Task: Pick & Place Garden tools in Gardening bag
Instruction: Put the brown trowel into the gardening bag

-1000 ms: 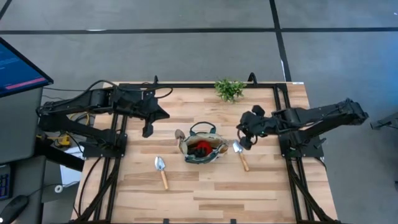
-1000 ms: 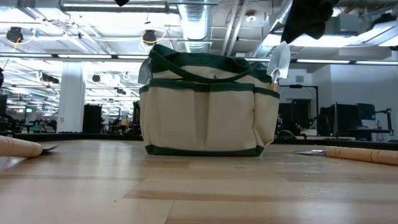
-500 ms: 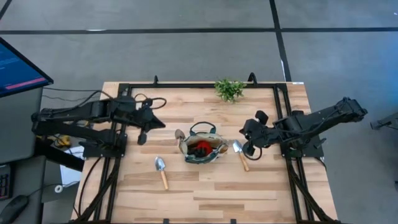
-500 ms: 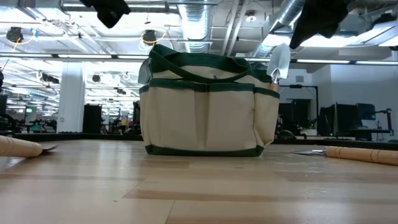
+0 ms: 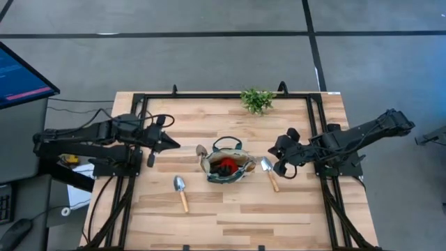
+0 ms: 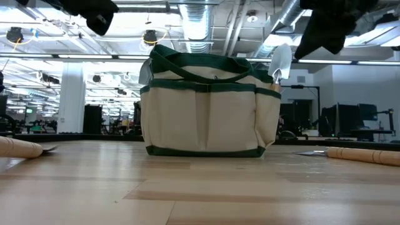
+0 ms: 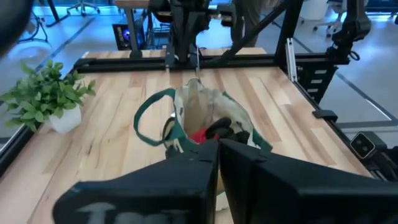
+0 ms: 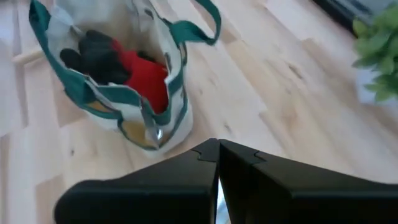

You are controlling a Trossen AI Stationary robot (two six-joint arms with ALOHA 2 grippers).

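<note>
Table (image 5: 230, 209): butcher-block top, black frame rails around it.

Left arm sits at 9 o'clock, left gripper (image 5: 150, 157) fingers together, empty, well clear of the bag; my read is it's parked so the right side has room.

Right arm at 3 o'clock, right gripper (image 5: 281, 167) fingers pressed together, nothing held, hovering just beside the trowel blade; looks staged for that pick, jaws need to part first.

Gardening bag (image 5: 226, 166) dead centre, upright, mouth open. Red-and-black item (image 5: 224, 166) already inside. 2 trowels stand blade-up in outer pockets.

Loose trowels: 1 (image 5: 269, 174) at 3 o'clock just beside the bag, 1 (image 5: 181, 192) at 7 o'clock, apart from it. Both handles point toward the front edge.

Plant sprig (image 5: 257, 100) at 12 o'clock, not part of the job.
</note>
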